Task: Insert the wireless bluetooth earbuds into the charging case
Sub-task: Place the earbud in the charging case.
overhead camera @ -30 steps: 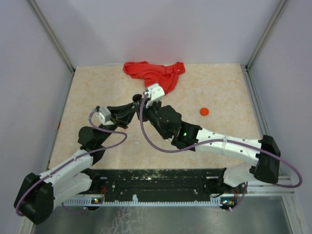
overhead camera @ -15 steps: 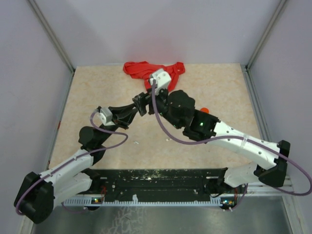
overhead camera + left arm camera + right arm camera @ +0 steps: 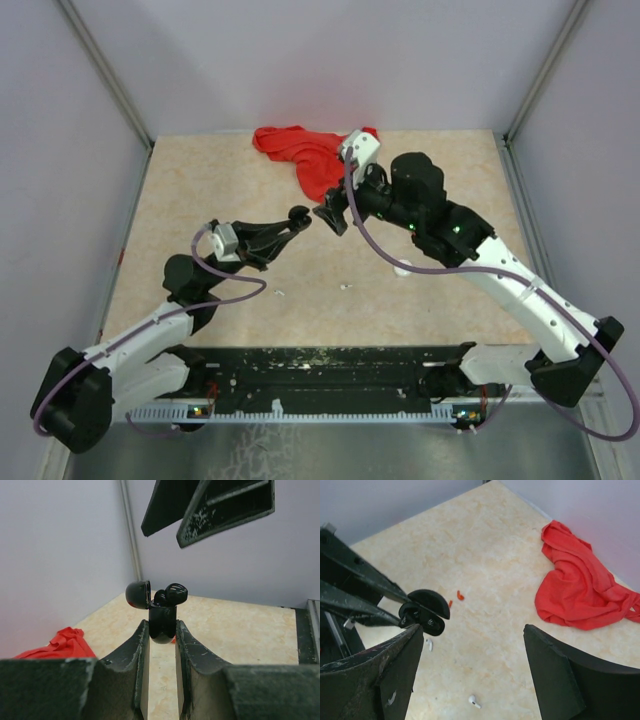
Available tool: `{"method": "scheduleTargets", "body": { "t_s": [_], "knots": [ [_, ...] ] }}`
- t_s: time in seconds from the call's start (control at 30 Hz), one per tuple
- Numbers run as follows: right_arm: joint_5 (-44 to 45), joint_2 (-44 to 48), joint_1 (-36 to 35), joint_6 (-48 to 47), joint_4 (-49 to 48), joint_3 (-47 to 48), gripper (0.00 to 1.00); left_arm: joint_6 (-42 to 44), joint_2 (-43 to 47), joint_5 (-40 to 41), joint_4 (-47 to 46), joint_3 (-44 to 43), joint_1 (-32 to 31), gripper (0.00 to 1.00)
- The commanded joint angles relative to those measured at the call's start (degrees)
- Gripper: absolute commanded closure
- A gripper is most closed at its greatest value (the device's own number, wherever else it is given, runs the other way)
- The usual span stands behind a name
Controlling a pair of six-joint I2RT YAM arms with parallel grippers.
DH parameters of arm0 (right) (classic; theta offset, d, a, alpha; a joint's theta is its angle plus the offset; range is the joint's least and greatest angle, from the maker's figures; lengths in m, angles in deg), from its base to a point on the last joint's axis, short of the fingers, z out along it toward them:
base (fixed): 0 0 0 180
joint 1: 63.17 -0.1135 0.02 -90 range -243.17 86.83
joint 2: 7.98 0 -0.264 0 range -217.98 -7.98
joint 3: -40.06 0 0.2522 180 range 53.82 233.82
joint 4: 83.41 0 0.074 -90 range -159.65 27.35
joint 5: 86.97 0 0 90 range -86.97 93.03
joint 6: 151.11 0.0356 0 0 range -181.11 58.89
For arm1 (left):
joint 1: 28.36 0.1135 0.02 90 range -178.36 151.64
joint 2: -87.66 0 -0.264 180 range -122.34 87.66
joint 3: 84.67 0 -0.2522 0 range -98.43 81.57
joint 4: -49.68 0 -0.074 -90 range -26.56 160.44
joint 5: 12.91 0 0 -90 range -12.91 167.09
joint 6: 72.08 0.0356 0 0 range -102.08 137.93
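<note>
As the left gripper (image 3: pixel 162 627) pinches the black charging case (image 3: pixel 162 614) upright, seemingly presenting its black earbuds (image 3: pixel 175 593) for seating, the right gripper (image 3: pixel 472 650) hangs above, spread and empty.

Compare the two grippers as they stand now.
The left gripper is shut on the open black charging case; the right gripper stands open, holding nothing. Left fingers sit close together; right fingers spread wide. Both hang above the table, facing each other.
</note>
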State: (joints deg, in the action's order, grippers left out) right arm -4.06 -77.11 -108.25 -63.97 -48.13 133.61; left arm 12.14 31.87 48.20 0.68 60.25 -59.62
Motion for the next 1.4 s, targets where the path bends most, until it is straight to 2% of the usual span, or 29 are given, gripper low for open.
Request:
{"method": "scheduleTargets", "body": {
  "t_s": [0.0,0.47,1.13,1.37],
  "knots": [
    [-7.6,2.2,0.3,-7.7,3.8,-1.1,0.19,-1.3,-1.2,-6.2,-1.7,-2.5,-0.2,1.0],
    [-11.8,2.8,0.2,-10.2,3.0,-4.3,0.18,-4.5,-3.5,-11.5,-4.7,-3.2,-0.1,1.0],
    [-16.7,1.1,0.3,-7.3,0.1,-3.0,0.17,-4.5,-4.0,-13.7,-4.2,-3.8,-0.2,1.0],
    [-15.1,0.5,0.3,-4.9,-1.7,-2.6,0.17,-4.6,-4.2,-14.4,-4.2,-4.1,-0.3,1.0]
  ]
}}
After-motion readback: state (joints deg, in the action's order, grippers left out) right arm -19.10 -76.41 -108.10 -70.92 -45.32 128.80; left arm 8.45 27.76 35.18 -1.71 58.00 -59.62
